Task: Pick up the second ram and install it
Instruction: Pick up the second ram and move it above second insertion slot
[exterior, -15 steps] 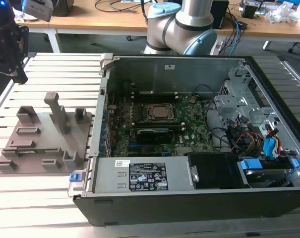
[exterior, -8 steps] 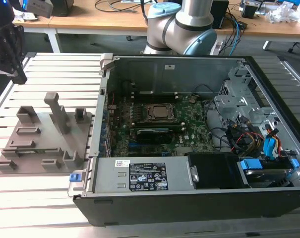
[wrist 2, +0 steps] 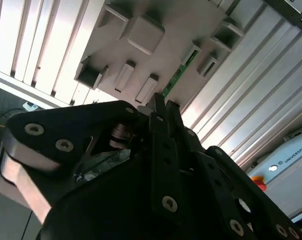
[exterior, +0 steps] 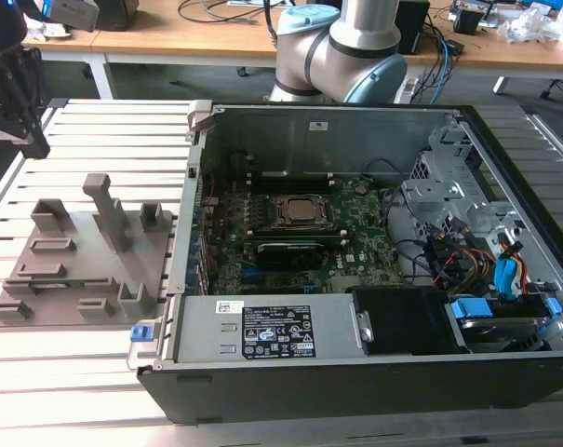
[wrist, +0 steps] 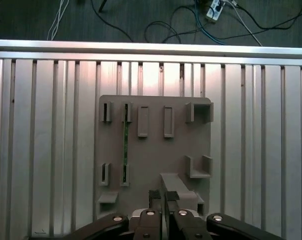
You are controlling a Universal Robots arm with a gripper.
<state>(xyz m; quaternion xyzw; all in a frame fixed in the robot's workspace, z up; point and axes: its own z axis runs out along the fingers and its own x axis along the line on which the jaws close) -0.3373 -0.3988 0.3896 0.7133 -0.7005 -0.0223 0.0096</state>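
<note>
The second ram [wrist: 125, 145] stands on edge as a thin green-edged stick in a slotted grey holder plate [wrist: 155, 150]. It spans two small slots near one side of the plate, and it also shows as a green strip, the ram [wrist 2: 178, 71], in the second wrist view. My gripper [wrist: 163, 196] hovers well above the plate's edge, off to the side of the ram, with its black fingers [wrist 2: 160, 112] shut together on nothing. In the exterior view the gripper [exterior: 16, 88] hangs high at the far left, beyond the holder plate [exterior: 76, 256].
An open computer case [exterior: 355, 372] lies to the exterior view's right of the plate, with the motherboard, the square CPU socket [exterior: 300, 212] and a black oblong card [exterior: 286, 250] below it. Cables and drive bays crowd its right side. The arm's base [exterior: 341, 51] stands behind the case. Everything rests on a slatted aluminium table [wrist: 250, 150].
</note>
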